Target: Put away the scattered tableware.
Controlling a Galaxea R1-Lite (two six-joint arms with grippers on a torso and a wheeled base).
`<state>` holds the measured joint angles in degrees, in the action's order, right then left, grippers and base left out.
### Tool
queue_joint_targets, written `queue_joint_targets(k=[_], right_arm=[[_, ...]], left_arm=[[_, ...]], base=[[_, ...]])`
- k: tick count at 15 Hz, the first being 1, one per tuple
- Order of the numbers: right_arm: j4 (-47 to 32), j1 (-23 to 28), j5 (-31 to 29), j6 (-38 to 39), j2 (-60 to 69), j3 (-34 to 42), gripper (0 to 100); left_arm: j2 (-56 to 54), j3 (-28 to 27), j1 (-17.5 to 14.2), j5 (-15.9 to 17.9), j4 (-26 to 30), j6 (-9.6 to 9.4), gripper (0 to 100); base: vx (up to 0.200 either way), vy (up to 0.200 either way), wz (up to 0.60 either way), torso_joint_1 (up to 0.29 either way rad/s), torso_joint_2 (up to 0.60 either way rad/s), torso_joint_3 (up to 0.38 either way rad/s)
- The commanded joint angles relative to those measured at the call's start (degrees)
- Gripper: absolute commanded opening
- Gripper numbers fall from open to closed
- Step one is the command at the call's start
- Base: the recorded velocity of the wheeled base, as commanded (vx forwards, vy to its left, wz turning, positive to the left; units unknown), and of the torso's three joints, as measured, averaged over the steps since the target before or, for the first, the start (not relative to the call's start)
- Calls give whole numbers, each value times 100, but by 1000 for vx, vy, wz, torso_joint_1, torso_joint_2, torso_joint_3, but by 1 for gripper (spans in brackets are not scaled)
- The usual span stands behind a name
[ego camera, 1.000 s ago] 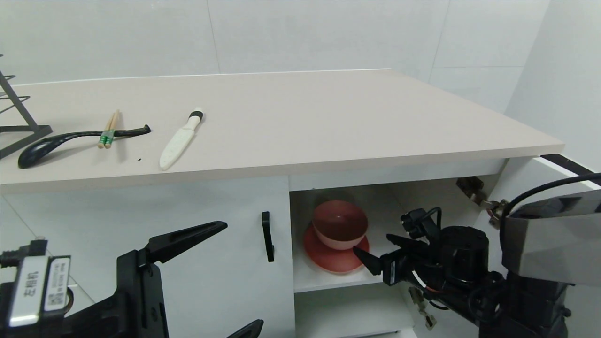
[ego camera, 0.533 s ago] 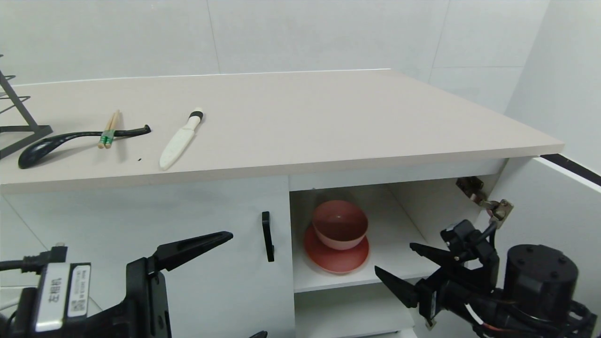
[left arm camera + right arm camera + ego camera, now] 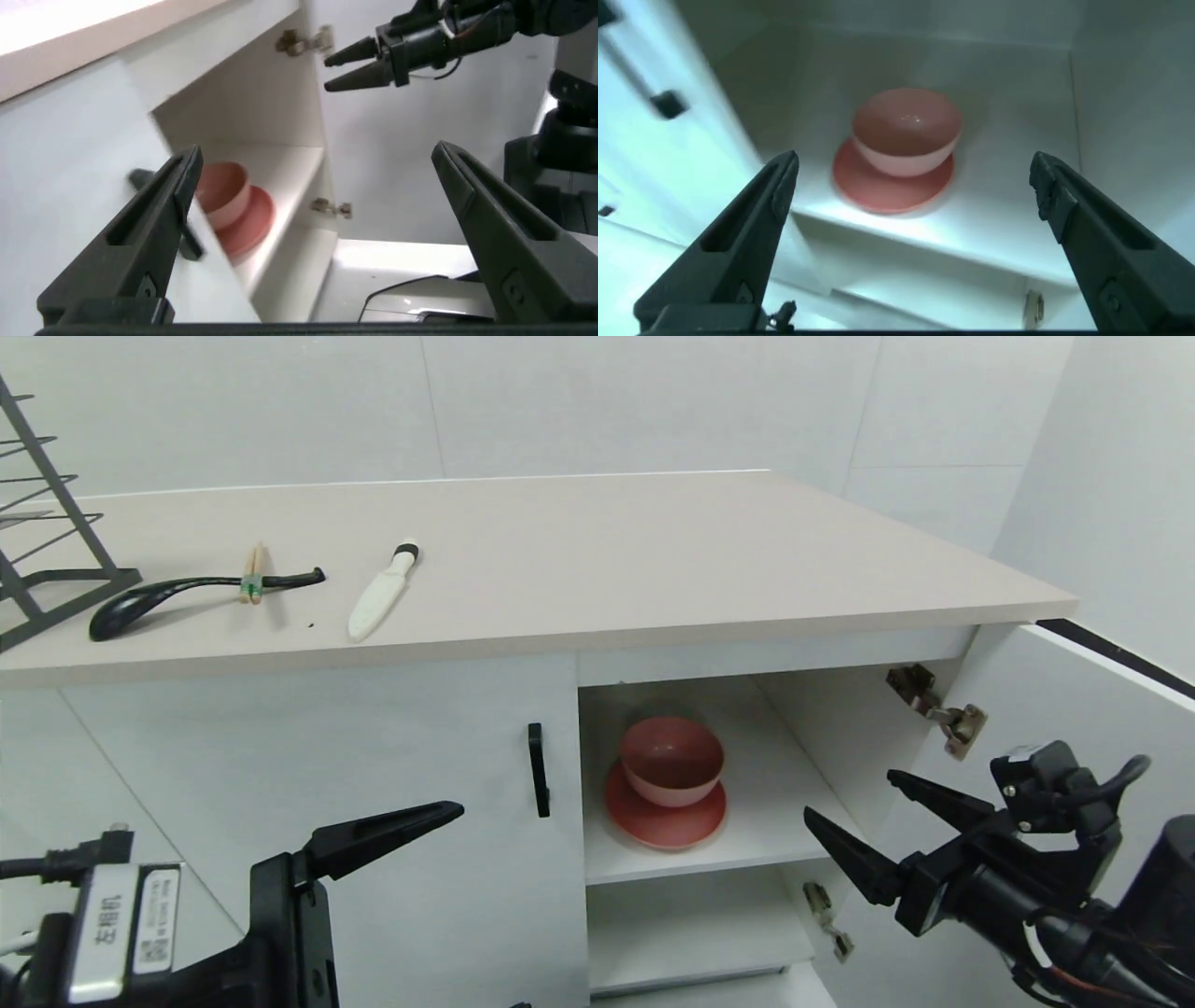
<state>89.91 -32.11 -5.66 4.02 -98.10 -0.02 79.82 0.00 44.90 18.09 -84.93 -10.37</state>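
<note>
Beige countertop (image 3: 653,551) bearing ladle (image 3: 110,622), chopsticks (image 3: 252,584), knife (image 3: 378,597), rack (image 3: 114,580), under white tiled wall (image 3: 653,401); open cabinet (image 3: 794,737) below holds bowl (image 3: 672,761) on plate (image 3: 665,819). Left gripper (image 3: 318,154), right gripper (image 3: 850,793): both spread, empty.

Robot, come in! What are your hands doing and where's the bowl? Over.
Left gripper and right gripper open, empty, before the cabinet. Bowl on plate on the shelf; spoon, chopsticks, knife on the counter. Right door open.

beige countertop (image 3: 653,541) | white tiled wall (image 3: 653,401) — behind | black door handle (image 3: 535,782) | hinge (image 3: 934,703)
</note>
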Motion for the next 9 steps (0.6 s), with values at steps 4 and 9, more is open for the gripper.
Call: queue_joint_targets(k=[4,9], right_arm=[[-122,-32,-357,-16,493,2,100],[-2056,355,-480,-314,2735,2,100]], left_arm=[[-617,0,-113,-306,231,53,100],[-2041,0,-1633,-930,1295,334,100]], base=[[-200,0,0,0,1,-1],[-120,0,0,0,1,2]])
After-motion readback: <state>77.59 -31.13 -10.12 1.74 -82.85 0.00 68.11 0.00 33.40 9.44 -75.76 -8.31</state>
